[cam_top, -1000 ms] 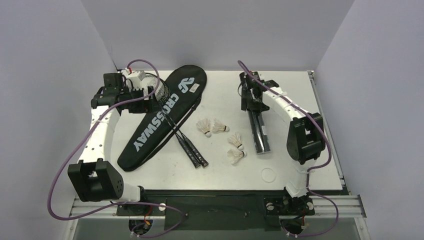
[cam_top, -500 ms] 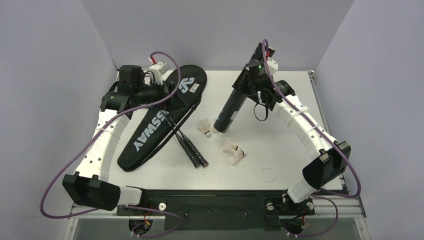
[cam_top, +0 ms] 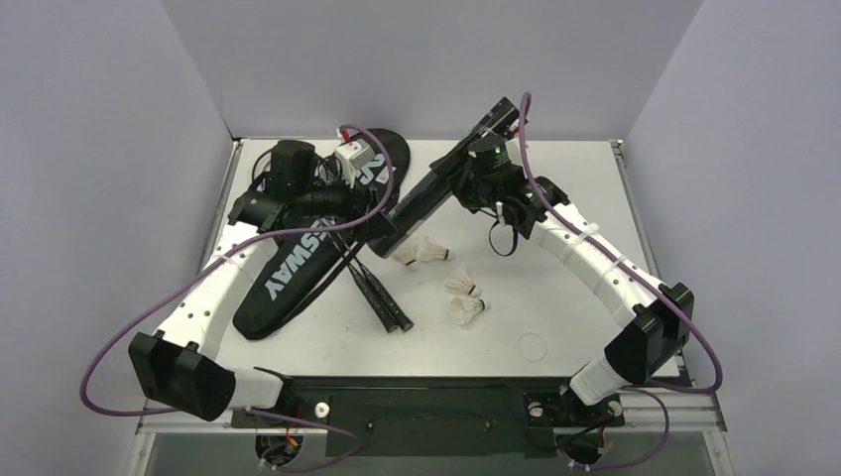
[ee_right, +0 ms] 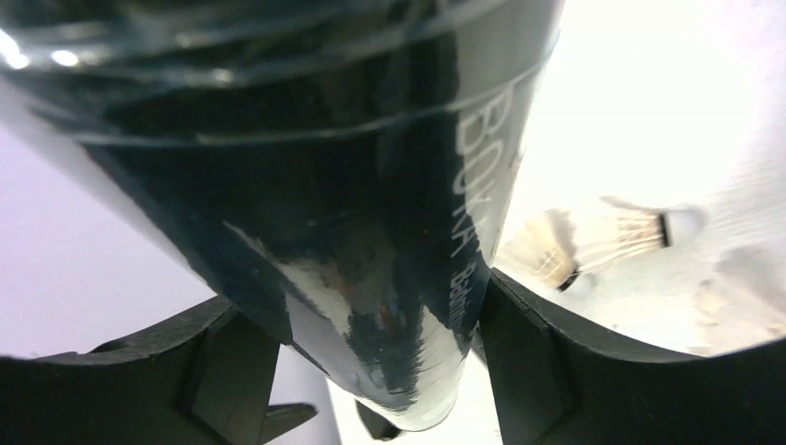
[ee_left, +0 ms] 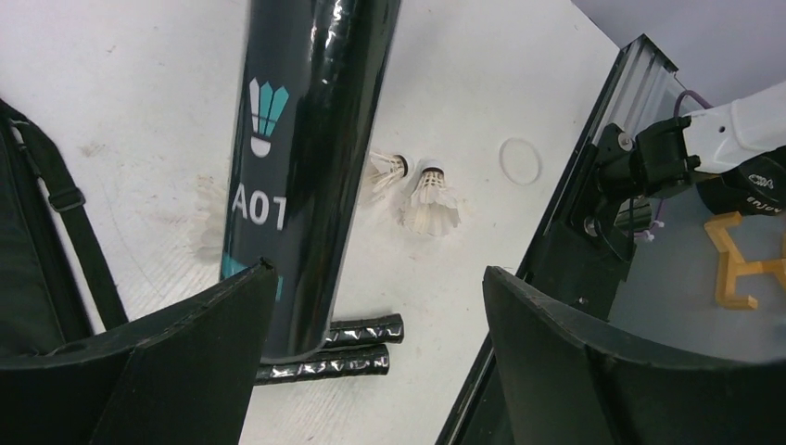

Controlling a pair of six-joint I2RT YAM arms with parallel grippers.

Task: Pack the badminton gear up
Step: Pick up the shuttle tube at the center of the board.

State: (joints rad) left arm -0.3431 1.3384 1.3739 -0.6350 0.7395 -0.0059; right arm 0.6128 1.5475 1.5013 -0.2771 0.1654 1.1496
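The long black tube (cam_top: 436,183) with teal print hangs tilted above the table, with my right gripper (cam_top: 476,174) shut on its upper part; the right wrist view shows the tube (ee_right: 371,185) filling the gap of the gripper (ee_right: 361,306). My left gripper (cam_top: 382,226) stands open just short of the tube's lower end. In its own view the tube (ee_left: 297,167) runs beside the left finger (ee_left: 185,352) of that gripper (ee_left: 380,297). Two black rackets (cam_top: 382,297) lie crossed over the black CROSSWAY bag (cam_top: 288,268). Several white shuttlecocks (cam_top: 466,309) lie loose on the table.
A thin white ring (cam_top: 533,347) lies on the table near the right arm's base. Racket handles (ee_left: 357,336) lie under the tube's lower end. A black strap (cam_top: 501,233) dangles below the right wrist. Grey walls close the back and both sides.
The right arm has swung the tube's lower end left and tilted it further. The left gripper has moved right, over the bag, until its open jaws are close to that end.
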